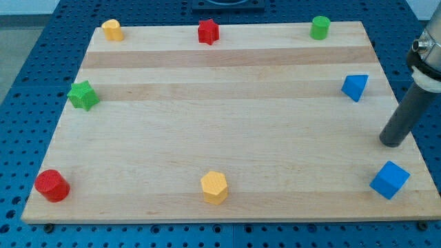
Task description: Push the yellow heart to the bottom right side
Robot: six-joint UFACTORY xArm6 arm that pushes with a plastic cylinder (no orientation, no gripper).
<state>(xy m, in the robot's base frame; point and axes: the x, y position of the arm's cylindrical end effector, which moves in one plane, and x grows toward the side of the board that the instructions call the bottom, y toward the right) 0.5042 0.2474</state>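
The yellow heart (111, 29) sits at the board's top left corner. My tip (393, 143) rests near the board's right edge, far from the heart. It stands between the blue triangle (354, 87) above it and the blue cube (390, 180) below it, touching neither.
A red star (208, 31) and a green cylinder (320, 27) lie along the top edge. A green star (83, 95) is at the left edge, a red cylinder (52, 185) at the bottom left, and a yellow hexagon (214, 187) at the bottom middle. The wooden board (220, 131) lies on a blue perforated table.
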